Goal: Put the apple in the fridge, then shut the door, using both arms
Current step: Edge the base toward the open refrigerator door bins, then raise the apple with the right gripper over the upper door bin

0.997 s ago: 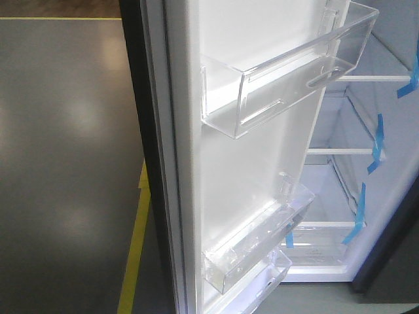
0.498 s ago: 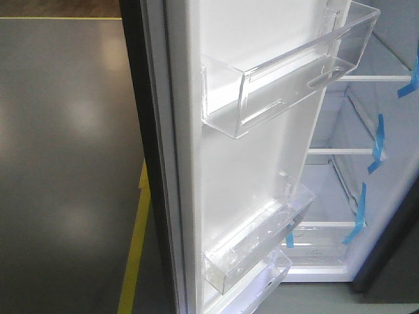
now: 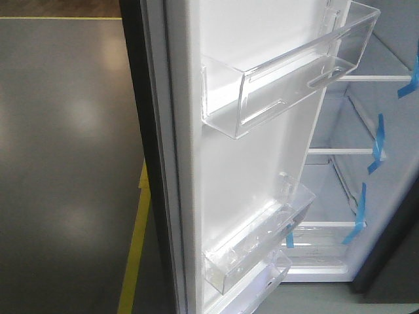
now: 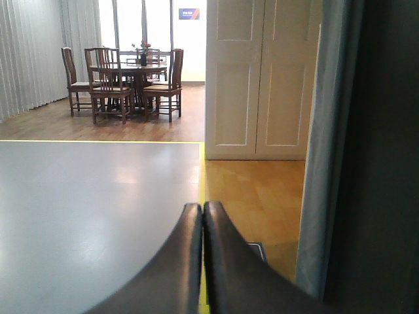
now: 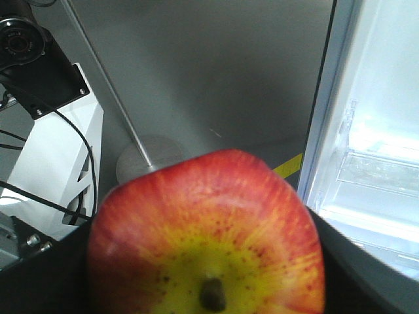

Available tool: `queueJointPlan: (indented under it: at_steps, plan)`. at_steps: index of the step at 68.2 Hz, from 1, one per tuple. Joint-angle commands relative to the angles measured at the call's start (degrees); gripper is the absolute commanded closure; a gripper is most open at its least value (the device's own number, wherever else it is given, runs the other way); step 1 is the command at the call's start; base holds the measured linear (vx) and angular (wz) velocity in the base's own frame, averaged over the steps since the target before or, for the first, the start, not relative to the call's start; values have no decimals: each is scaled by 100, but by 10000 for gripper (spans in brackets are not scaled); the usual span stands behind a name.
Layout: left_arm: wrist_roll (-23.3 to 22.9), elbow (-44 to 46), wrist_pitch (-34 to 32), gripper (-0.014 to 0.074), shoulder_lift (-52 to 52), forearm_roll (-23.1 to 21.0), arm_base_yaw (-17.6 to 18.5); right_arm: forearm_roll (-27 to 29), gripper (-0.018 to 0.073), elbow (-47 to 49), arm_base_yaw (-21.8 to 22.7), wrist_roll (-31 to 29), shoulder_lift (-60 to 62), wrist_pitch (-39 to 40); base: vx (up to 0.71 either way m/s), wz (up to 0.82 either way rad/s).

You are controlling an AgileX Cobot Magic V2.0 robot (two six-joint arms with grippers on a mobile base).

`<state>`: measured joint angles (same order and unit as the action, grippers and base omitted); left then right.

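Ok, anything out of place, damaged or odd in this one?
Nothing is spilled or broken. The only oddity is the blue tape strips stuck at the right ends of the glass shelves inside the fridge, which is not a normal fitting. The door has clear bins that are empty and look seated. The apple shows no damage.

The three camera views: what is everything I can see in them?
apple: one, red-yellow, filling right wrist view
fridge: one, white inside, front view's right
door: one, white inner face, open, front view centre
door bins: three, clear, empty, on the door
tape strips: several, blue, at the fridge shelf ends
floor lines: two, yellow, left of the door
table and chairs: one set, brown, far room, left wrist view
left gripper: one, black, fingers together, empty
right gripper: one, black, closed around the apple
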<state>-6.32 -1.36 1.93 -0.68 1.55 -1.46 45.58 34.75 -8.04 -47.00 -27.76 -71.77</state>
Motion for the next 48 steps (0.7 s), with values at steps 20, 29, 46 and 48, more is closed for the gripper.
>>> queueJointPlan:
  at_steps: [20,29,46,48]
  plan:
    - [-51,-167,-441,602,-81,-2,38,379,426,150,-5,-18,-43,441,0,0]
    - [-51,-167,-441,602,-81,-2,38,286,426,155,-5,550,-94,1344,0,0]
    - [-51,-167,-441,602,-81,-2,38,16,422,433,-5,963,-790,2349,0,0]
    - [-51,-167,-441,602,-81,-2,38,-5,422,522,-5,963,-922,2402,0,0]
